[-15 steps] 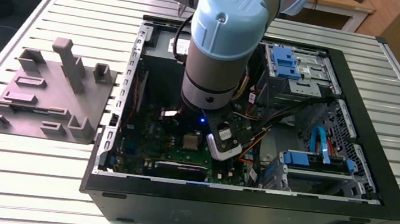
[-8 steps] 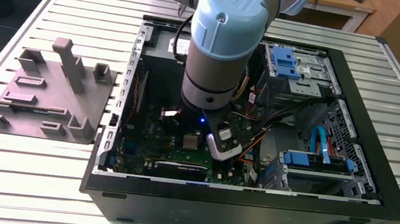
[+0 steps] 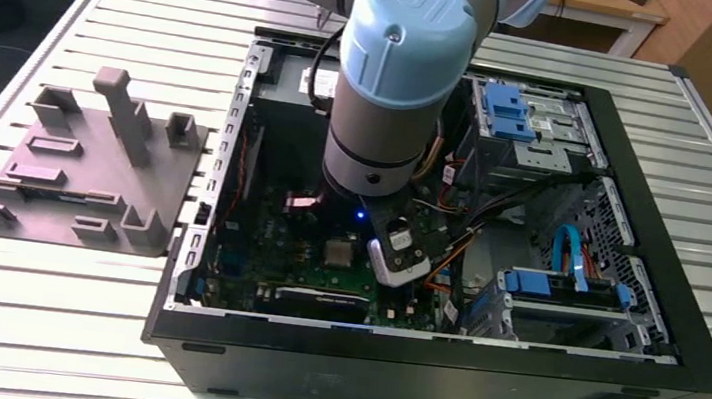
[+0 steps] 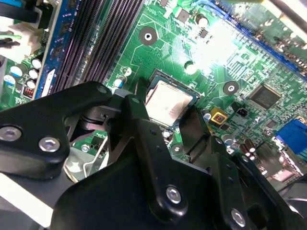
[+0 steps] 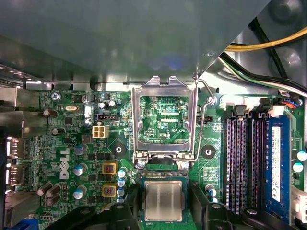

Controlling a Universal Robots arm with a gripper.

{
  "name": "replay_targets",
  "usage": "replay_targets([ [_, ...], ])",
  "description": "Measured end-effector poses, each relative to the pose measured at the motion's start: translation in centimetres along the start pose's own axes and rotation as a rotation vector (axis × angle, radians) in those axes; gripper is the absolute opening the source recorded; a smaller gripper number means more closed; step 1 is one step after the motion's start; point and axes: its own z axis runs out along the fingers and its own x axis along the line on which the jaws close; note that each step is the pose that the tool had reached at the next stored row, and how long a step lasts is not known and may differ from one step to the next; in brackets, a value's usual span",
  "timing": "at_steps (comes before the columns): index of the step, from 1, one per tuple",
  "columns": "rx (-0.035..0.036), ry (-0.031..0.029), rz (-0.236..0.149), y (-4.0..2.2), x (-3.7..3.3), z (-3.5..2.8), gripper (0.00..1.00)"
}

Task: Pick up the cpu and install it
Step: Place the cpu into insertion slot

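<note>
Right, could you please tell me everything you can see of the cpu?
The cpu is a small flat square chip with a silvery-grey, dully reflective metal top and a paler rim. It lies flat, top up, in the socket on the green motherboard, beside the hinged metal retention frame, which stands open. The gripper is closed on the chip, its black fingers holding it on two opposite sides.

The cpu (image 5: 163,200) sits in the motherboard socket (image 5: 163,174) inside the case (image 3: 445,359), which stands on the table (image 3: 150,5).
</note>
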Motion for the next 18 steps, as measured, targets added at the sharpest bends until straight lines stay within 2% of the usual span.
replay_targets([
  [2,-0.0020,-0.0004,0.000,0.02,0.00,-0.16,0.54],
  [8,-0.0010,0.0001,0.000,0.00,0.00,-0.19,0.53],
  [9,-0.0012,0.0001,0.000,0.01,0.00,-0.19,0.47],
  [18,-0.0026,-0.0008,0.016,0.10,0.19,-0.16,0.47],
])
